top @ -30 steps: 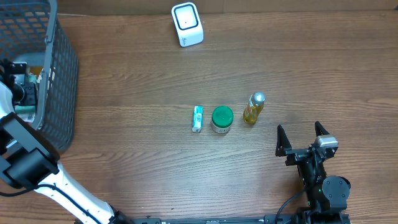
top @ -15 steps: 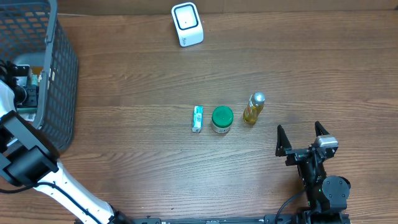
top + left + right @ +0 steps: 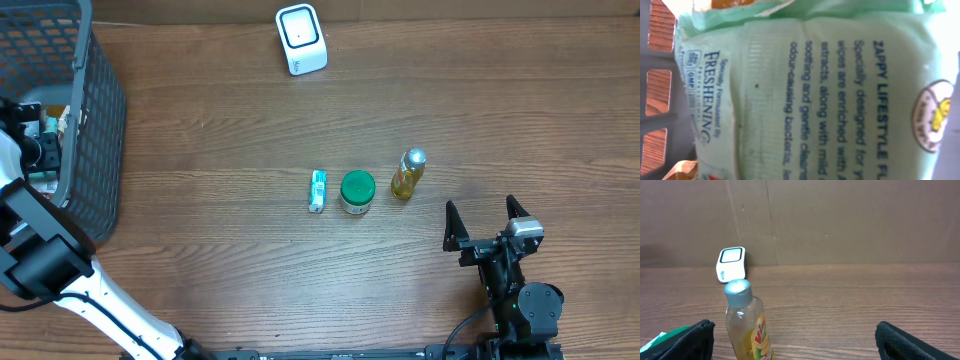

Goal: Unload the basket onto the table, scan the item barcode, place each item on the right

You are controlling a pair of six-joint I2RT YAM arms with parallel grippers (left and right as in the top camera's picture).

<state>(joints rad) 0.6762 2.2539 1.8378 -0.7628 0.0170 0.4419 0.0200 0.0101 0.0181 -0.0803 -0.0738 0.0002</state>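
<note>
Even, soft light from above fell across the wooden table point(image 3: 220, 270), leaving only short, faint shadows beside the bottle point(image 3: 407, 175) and jar point(image 3: 357, 191), while the white scanner point(image 3: 301, 39) shone brightest and the basket point(image 3: 95, 110) lay dark. From the left wrist, the green packet point(image 3: 805, 90) filled the frame at close range, its print slightly blurred and its right edge washed out to white. From the right wrist the bottle cap carried a pale highlight, the cardboard wall point(image 3: 850, 220) dimmed toward the left, and the right gripper's point(image 3: 797, 340) black fingers point(image 3: 682, 342) sat soft-edged in the lower corners.
</note>
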